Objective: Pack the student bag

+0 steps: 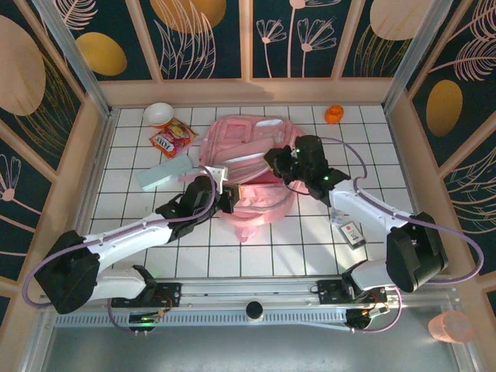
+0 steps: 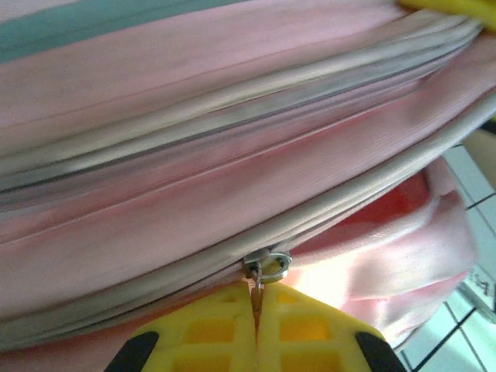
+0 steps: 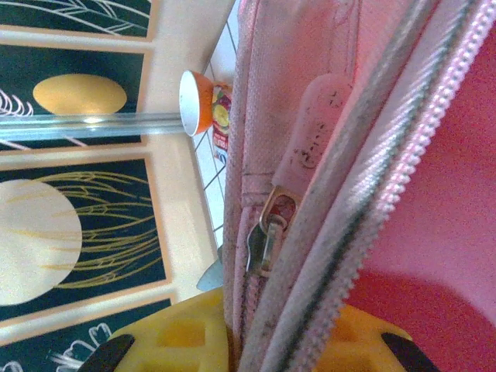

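Soft pink fabric student bag [image 1: 248, 167] held
Metal zip pull [image 2: 267, 265] pinched between left fingers [image 2: 246, 333]; bag edge clenched between right fingers [image 3: 217, 337].

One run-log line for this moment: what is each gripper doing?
left gripper: shut on zipper pull | right gripper: shut on student bag fabric | teal case, snack packet, bowl: outside bag

Yellow left gripper [image 2: 256, 293] closed on metal zipper pull [image 2: 268, 266], pink student bag [image 2: 232, 155] close behind
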`<act>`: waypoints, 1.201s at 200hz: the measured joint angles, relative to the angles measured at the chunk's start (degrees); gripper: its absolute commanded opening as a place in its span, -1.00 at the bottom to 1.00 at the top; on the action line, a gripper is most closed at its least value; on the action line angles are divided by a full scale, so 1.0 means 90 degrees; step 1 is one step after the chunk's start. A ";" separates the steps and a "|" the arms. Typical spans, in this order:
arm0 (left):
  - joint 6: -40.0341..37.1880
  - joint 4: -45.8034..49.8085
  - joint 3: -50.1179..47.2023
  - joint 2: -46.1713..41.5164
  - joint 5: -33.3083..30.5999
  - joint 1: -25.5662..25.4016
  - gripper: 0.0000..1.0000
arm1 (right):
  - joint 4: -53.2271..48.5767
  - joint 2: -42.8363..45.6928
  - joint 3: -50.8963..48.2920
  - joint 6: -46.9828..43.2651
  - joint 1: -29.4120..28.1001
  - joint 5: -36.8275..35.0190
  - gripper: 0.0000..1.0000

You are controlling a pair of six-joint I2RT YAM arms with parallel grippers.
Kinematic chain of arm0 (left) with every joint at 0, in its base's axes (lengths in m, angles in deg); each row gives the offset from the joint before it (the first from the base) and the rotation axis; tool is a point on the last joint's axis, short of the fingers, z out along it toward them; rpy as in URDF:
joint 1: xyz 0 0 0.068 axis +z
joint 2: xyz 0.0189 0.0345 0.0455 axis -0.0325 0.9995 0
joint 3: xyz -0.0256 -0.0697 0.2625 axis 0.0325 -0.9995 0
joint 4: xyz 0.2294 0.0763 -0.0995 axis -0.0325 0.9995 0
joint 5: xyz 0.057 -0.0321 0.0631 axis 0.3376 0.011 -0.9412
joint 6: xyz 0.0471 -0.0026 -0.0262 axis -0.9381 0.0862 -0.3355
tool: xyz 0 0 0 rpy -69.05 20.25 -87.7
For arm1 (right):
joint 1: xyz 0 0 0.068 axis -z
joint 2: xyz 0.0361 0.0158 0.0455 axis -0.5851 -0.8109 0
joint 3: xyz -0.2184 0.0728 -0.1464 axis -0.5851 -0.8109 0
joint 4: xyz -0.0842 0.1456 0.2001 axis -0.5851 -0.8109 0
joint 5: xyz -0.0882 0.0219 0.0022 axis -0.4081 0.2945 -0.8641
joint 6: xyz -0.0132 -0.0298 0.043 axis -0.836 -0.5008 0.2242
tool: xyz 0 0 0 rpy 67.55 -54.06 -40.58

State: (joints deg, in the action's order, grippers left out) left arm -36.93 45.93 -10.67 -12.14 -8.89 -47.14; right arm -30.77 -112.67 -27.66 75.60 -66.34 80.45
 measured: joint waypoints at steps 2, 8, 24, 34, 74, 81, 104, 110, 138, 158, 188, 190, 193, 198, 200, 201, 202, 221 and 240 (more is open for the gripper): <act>0.0000 0.0015 -0.0015 -0.0024 -0.0010 0.0002 -1.00 | -0.0012 0.0005 0.0000 -0.0007 0.0034 0.0041 -1.00; 0.0000 0.0083 -0.0068 -0.0095 -0.0049 0.0005 -1.00 | -0.0056 0.0024 0.0000 -0.0053 0.0180 0.0250 -1.00; -0.0002 0.0216 -0.0194 -0.0282 -0.0180 0.0010 -1.00 | -0.0204 0.0046 0.0044 -0.0192 0.0551 0.0806 -1.00; -0.0024 0.0240 -0.0260 -0.0369 -0.0238 0.0017 -1.00 | -0.0318 0.0046 0.0126 -0.0277 0.0755 0.1144 -1.00; -0.0253 0.0068 -0.0333 -0.0374 0.0046 0.0041 -1.00 | -0.0520 0.0044 0.0330 -0.0471 0.0967 0.1654 -0.53; -0.0272 -0.0007 -0.0333 -0.0311 0.0192 0.0058 -1.00 | -0.0508 0.0044 0.0328 -0.0430 0.0950 0.1627 -0.39; -0.0313 -0.0350 -0.0325 0.0034 0.0668 0.0092 -1.00 | -0.0010 0.0046 0.0214 -0.0151 0.0702 0.1440 -0.11; -0.0313 -0.0413 -0.0313 0.0124 0.0765 0.0102 -1.00 | 0.0107 0.0046 0.0168 -0.0102 0.0600 0.1360 -0.08; -0.0318 -0.0605 -0.0189 0.0362 0.1076 0.0126 -1.00 | 0.0374 0.0044 0.0046 0.0107 0.0058 0.0811 -0.04; -0.0335 -0.0658 -0.0068 0.0418 0.1205 0.0126 -1.00 | 0.0447 0.0019 0.0046 0.0177 -0.0238 0.0406 -0.03; -0.0338 -0.0685 -0.0032 0.0420 0.1260 0.0126 -1.00 | 0.0447 -0.0070 0.0046 0.0177 -0.0447 0.0058 -0.11; -0.0340 -0.0685 -0.0032 0.0420 0.1263 0.0126 -1.00 | 0.0444 -0.0080 0.0046 0.0172 -0.0457 0.0046 -0.16; -0.0340 -0.0685 -0.0029 0.0420 0.1263 0.0126 -1.00 | 0.0442 -0.0097 0.0046 0.0177 -0.0469 0.0027 -0.25; -0.0342 -0.0685 -0.0029 0.0418 0.1263 0.0126 -1.00 | 0.0442 -0.0121 0.0046 0.0138 -0.0488 0.0000 -0.41; -0.0342 -0.0685 -0.0029 0.0418 0.1263 0.0126 -1.00 | 0.0437 -0.0131 0.0046 0.0170 -0.0495 -0.0019 -0.47; -0.0345 -0.0685 -0.0029 0.0418 0.1260 0.0126 -1.00 | 0.0435 -0.0136 0.0046 0.0189 -0.0498 -0.0027 -0.49; -0.0347 -0.0685 -0.0027 0.0418 0.1260 0.0126 -1.00 | 0.0427 -0.0146 0.0046 0.0175 -0.0500 -0.0034 -0.52; -0.0408 -0.0619 -0.0015 0.0408 0.1163 0.0129 -1.00 | 0.0321 -0.0206 0.0066 0.0075 -0.0522 -0.0107 -0.89; -0.0488 -0.0495 -0.0007 0.0347 0.0950 0.0131 -1.00 | 0.0022 -0.0221 0.0189 -0.0180 -0.0471 -0.0029 -1.00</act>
State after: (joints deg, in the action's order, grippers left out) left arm -41.32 41.47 -10.73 -9.02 -0.34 -45.96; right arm -30.58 -114.66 -25.95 73.99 -70.58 80.19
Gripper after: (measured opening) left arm 0.044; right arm 0.107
